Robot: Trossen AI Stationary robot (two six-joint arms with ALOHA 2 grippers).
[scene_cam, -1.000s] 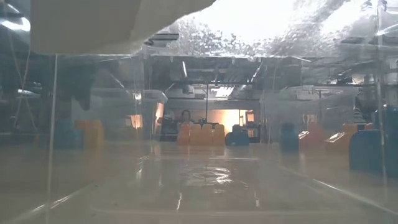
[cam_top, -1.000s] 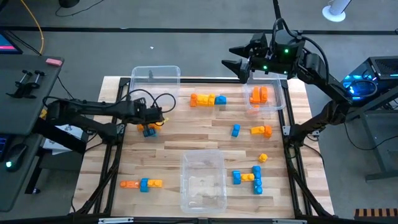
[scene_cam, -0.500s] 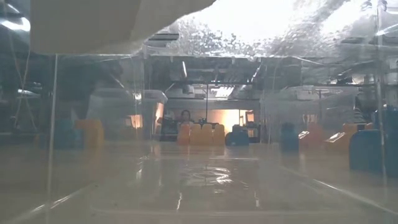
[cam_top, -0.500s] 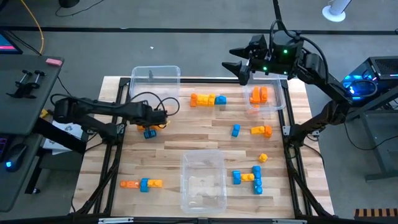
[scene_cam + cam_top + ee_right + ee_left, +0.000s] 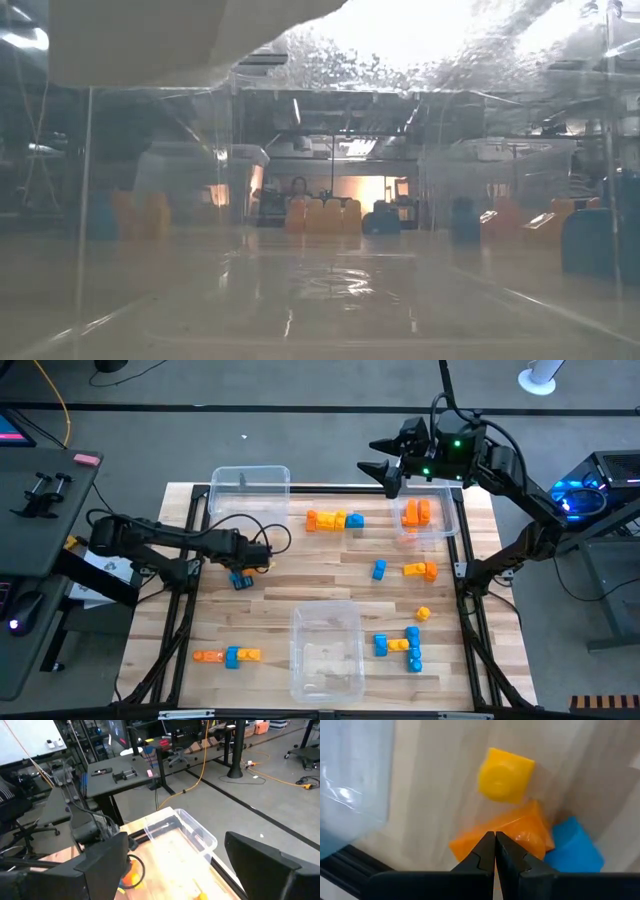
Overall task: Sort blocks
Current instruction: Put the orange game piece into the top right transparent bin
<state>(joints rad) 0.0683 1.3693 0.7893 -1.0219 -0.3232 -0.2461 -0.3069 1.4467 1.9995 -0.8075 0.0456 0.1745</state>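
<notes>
My left gripper (image 5: pixel 248 563) is shut, low over the table's left part, at a small cluster of a yellow (image 5: pixel 505 775), an orange (image 5: pixel 520 832) and a blue block (image 5: pixel 572 850); the cluster lies on the wood (image 5: pixel 240 579). My right gripper (image 5: pixel 385 466) is open and empty, held high over the far edge beside the far right bin (image 5: pixel 447 520), which holds orange blocks (image 5: pixel 417 512). Other blocks lie loose: a row (image 5: pixel 335 520) at the far middle, a row (image 5: pixel 227 656) near left, and several (image 5: pixel 400 644) at the right. My left gripper has its shut fingertips (image 5: pixel 487 845) against the orange block's near side (image 5: pixel 470 845), coming down at a slant from above. Nothing is between the fingers. The block lies on the table with the blue and yellow blocks beside it. Whether the tips press on it, I cannot tell.
A clear bin (image 5: pixel 250 482) stands at the far left, just beyond my left gripper. Another clear bin (image 5: pixel 327 650) stands at the near middle; the low view looks through its wall (image 5: pixel 320 290). Bare wood (image 5: pixel 300 575) lies in the table's middle.
My left gripper has gone a little toward the near edge. The small cluster under it has slid a little toward the near edge and turned about.
</notes>
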